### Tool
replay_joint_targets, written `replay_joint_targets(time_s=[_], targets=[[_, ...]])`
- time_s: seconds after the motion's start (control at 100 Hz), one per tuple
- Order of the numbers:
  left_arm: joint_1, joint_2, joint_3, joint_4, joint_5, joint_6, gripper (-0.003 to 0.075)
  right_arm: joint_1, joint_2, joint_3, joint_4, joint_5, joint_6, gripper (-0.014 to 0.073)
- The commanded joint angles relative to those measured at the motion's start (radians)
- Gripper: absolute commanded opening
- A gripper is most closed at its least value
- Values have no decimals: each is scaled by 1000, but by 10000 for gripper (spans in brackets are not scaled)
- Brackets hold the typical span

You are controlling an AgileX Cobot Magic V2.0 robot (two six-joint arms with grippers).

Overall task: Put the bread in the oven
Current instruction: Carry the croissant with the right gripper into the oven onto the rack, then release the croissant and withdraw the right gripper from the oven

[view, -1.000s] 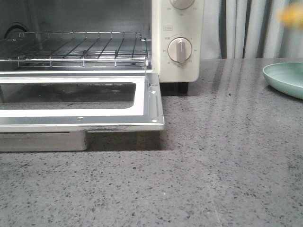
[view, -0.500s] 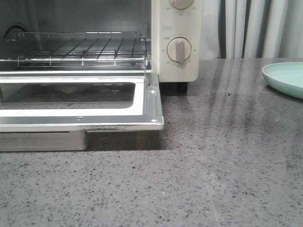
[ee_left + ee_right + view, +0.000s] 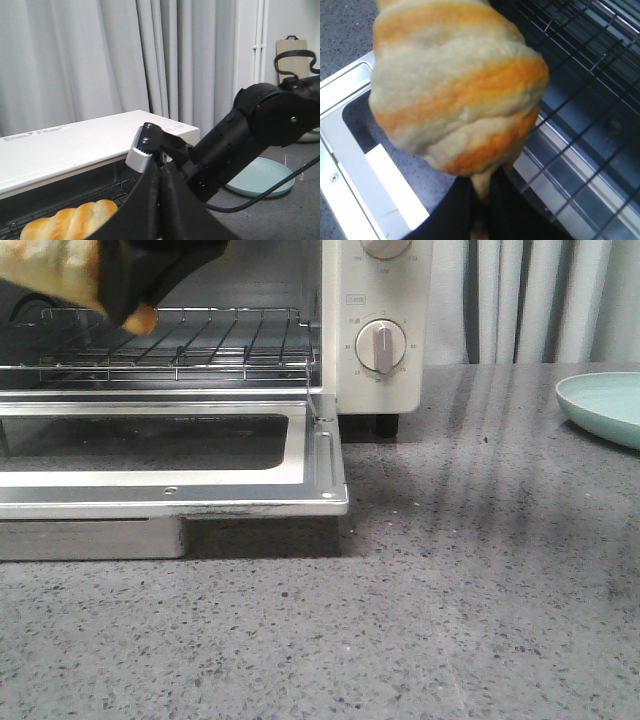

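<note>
The cream-white oven [image 3: 385, 380] stands at the left with its glass door [image 3: 318, 465] folded down flat and the wire rack [image 3: 200, 345] bare. My right gripper [image 3: 150, 275] is at the top left, in front of the oven's mouth above the rack, shut on the bread [image 3: 50, 265]. In the right wrist view the golden, cream-banded bread [image 3: 455, 90] fills the middle, pinched at its lower end by the right gripper [image 3: 482, 200], over the door and rack edge. My left gripper [image 3: 162, 170] is shut and empty; its view shows the bread [image 3: 70, 222] and the oven top [image 3: 75, 145].
A pale green plate [image 3: 605, 405] sits on the grey speckled counter at the far right and also shows in the left wrist view [image 3: 265, 177]. The right arm [image 3: 260, 130] reaches across toward the oven. Grey curtains hang behind.
The right gripper with the bread has come into the front view at the top left, at the oven's mouth above the rack. Two seconds ago an orange blur showed at the top right.
</note>
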Motion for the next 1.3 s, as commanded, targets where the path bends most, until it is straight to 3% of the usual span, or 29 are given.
replay_joint_targets(time_s=[0.0, 0.07, 0.45, 0.54, 0.69, 0.76, 1.12, 1.24, 1.29], targets=[[-10, 4, -33, -17, -53, 1, -21, -27, 5, -78, -14, -57, 25, -69], [-10, 4, -33, -18, -53, 1, -21, -51, 37, -114, -14, -50, 91, -69], [-10, 4, -33, -21, -51, 1, -21, -112, 69, -146, -23, -36, 148, -52], [-10, 4, -33, -17, -51, 1, -21, -114, 69, -146, -29, -36, 148, 78], [-10, 4, -33, -17, -57, 1, -21, -114, 69, -146, -29, -41, 148, 492], [-10, 4, -33, -10, -61, 1, -22, -114, 69, -148, -29, -49, 148, 565], [-10, 4, -28, 70, -154, 1, -22, -59, -40, -162, -33, 131, 144, 396], [-10, 4, -1, 74, -185, 1, -22, -12, -92, -141, -40, 175, 132, 258], [-10, 4, 10, 74, -191, 1, -22, 15, -129, -118, -53, 172, 132, 142]])
